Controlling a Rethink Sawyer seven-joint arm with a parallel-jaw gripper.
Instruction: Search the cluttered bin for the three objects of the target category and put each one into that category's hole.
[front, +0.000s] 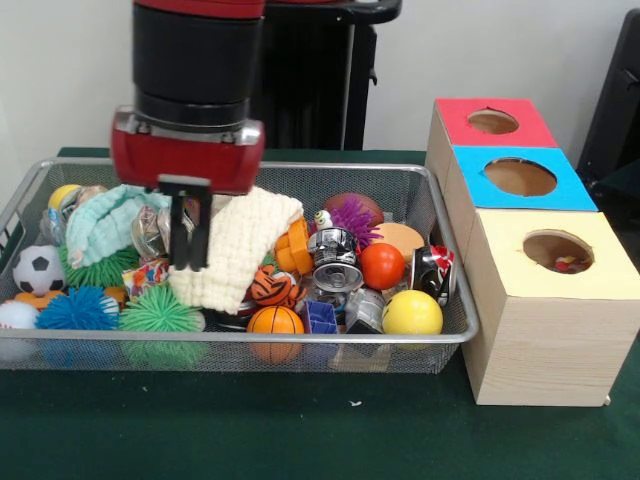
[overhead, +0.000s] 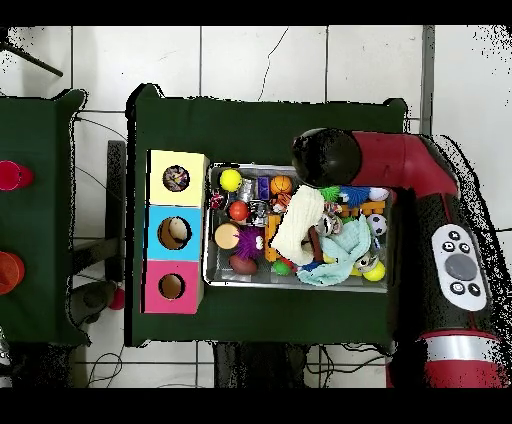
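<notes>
1. The red and black arm reaches down over the left part of the bin (front: 440, 340), and its gripper (front: 188, 262) hangs with dark fingers drawn close together, nearly touching, holding nothing I can make out.
2. The gripper tips sit at the left edge of the cream waffle-knit cloth (front: 245, 245), which is draped over the clutter in the middle of the bin.
3. Just left of the fingers, a scrap of confetti-print cloth (front: 148, 275) peeks out low between the mint-green towel (front: 105, 225) and a green spiky ball (front: 158, 312).
4. I can see only that one patch of confetti print; any others are hidden under the pile.
5. A soccer ball (front: 38, 268) and a blue spiky ball (front: 78, 310) lie at the bin's left end.
6. An orange ball (front: 381, 265), a yellow ball (front: 412, 313) and a small basketball (front: 275, 320) sit toward the right.
7. To the right of the bin on the green desk (front: 300, 430) stand three wooden boxes: a red-topped box (front: 455, 125), a blue-topped box (front: 575, 190) and a yellow-topped box (front: 500, 240), each with a round hole.
8. From overhead, the arm covers the bin's far corner.
</notes>
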